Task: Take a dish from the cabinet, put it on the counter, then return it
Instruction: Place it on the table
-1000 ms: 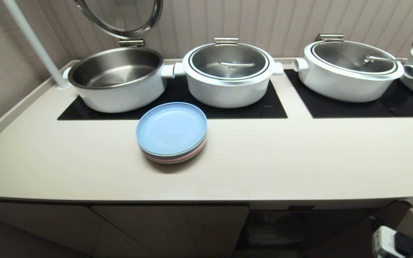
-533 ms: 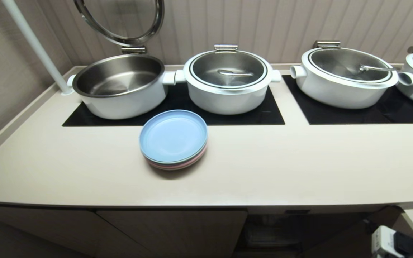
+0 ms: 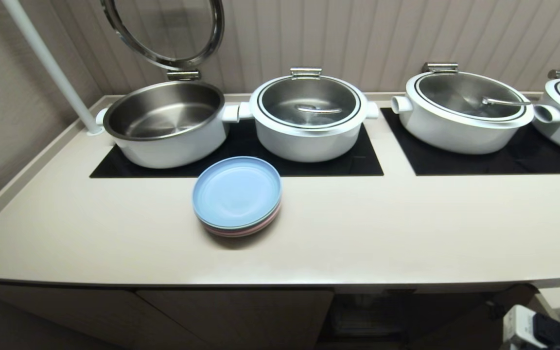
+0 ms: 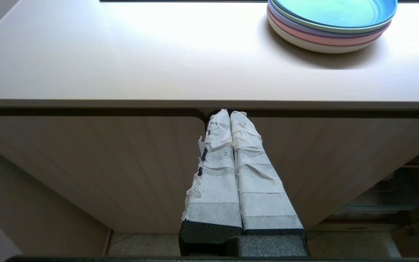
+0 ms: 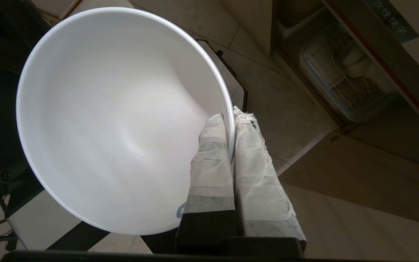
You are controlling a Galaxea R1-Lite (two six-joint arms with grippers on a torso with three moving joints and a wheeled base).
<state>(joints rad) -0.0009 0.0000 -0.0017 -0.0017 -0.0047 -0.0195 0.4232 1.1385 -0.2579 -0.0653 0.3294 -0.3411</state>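
The right gripper [image 5: 233,116] was clamped on the rim of the dish [image 5: 115,120], one finger inside and one outside, holding it below the counter's [image 3: 406,233] front edge, before the open cabinet [image 5: 369,83]. The left gripper [image 4: 230,113], fingers pressed together and empty, hung before the closed doors. Farther on, at 12 o'clock on the counter, a plate stack [image 3: 236,196] sat before four pots [image 3: 309,116].

**Where my three cameras sit**

My head view looks down across the bench [image 3: 358,233]. My left wrist view faces its front edge from slightly above, sharing the stacked plates [image 4: 331,22]. My right wrist view looks close past the bowl [image 5: 122,120] toward the cabinet [image 5: 347,83].
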